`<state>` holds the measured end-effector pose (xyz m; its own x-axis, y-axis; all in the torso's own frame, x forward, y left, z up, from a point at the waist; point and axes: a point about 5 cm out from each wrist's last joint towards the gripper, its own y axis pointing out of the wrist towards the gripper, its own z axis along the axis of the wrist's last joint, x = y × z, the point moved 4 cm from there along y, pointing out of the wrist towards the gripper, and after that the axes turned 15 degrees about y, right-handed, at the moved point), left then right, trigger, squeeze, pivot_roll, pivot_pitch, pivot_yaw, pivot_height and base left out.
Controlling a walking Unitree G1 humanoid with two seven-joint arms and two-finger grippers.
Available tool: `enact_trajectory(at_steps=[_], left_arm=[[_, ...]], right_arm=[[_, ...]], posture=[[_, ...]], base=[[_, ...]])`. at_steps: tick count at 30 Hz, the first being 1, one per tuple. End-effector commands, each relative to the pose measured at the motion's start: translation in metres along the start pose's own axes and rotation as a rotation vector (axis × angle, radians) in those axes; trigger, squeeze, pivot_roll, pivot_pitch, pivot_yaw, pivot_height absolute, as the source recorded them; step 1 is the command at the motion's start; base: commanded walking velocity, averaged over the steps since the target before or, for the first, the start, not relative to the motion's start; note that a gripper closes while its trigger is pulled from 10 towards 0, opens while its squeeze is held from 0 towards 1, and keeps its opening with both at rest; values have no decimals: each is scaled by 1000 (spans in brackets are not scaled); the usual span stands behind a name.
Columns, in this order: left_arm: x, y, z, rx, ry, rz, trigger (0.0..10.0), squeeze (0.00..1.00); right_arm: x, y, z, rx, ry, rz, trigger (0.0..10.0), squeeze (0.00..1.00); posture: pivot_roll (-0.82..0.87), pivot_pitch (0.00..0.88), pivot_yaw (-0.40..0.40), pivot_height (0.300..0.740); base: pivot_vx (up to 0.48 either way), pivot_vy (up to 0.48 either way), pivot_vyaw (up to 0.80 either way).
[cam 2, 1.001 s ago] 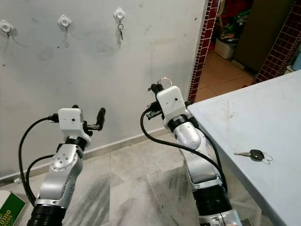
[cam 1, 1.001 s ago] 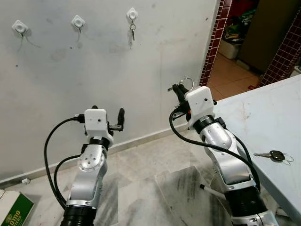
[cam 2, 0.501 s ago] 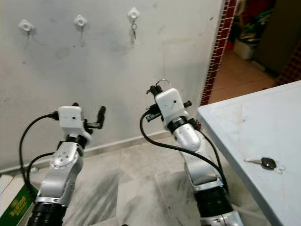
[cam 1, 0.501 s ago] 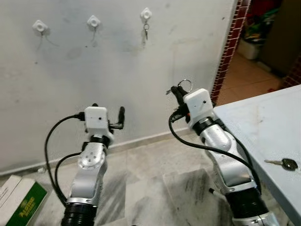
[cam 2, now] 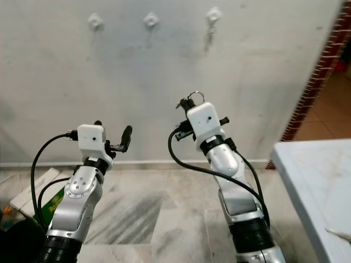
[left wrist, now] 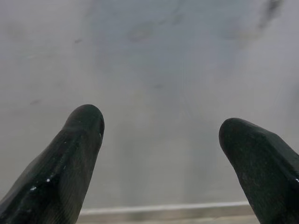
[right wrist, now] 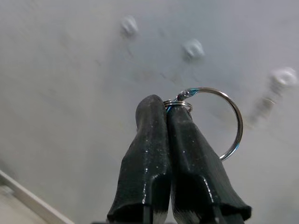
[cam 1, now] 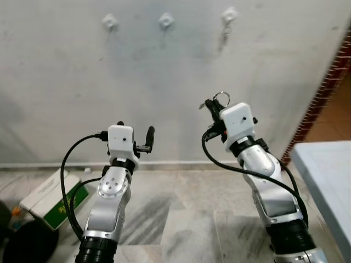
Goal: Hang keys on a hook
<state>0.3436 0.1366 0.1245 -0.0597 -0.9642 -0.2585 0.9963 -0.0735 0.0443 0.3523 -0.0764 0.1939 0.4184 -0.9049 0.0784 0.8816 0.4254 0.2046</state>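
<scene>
Three wall hooks; right hand pinches one key ring, left hand spread.

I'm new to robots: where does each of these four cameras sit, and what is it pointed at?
Left eye view: on the head, facing forward and down at the wall with its three hooks; both silver arms show.
Right eye view: the head's other eye, same scene, plus a table corner.
Left wrist view: on the left wrist, looking along the open left hand at bare wall.
Right wrist view: on the right wrist, looking along the right hand, shut on a key ring, toward the hooks.
Shared: the right wrist and eye views all show ring and hooks.
</scene>
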Motion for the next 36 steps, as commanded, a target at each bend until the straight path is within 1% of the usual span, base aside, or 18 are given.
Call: enact_trajectory(at_steps=[1, 9, 15, 24, 36], left_arm=[[2, 3, 9, 31, -5, -12, 10000, 0], [3, 2, 11, 44, -43, -39, 10000, 0], [2, 2, 12, 50, -52, -46, 10000, 0], [3, 0, 10, 43, -72, -53, 10000, 0], [6, 0, 10, 47, -83, -72, 10000, 0]], right_arm=[[5, 0, 6, 20, -15, -6, 10000, 0], [3, 0, 6, 21, -16, 3, 10000, 0], [2, 0, 7, 22, -19, 11, 10000, 0], [0, 0, 6, 21, -21, 17, 10000, 0], [1, -1, 6, 19, -26, 16, 10000, 0]], posture=[[-36, 0, 53, 740], [-38, 0, 54, 740], [-38, 1, 51, 740], [-38, 2, 50, 740], [-43, 7, 52, 740]], base=[[0, 0, 0], [0, 0, 0], [0, 0, 0], [287, 0, 0], [334, 265, 0]])
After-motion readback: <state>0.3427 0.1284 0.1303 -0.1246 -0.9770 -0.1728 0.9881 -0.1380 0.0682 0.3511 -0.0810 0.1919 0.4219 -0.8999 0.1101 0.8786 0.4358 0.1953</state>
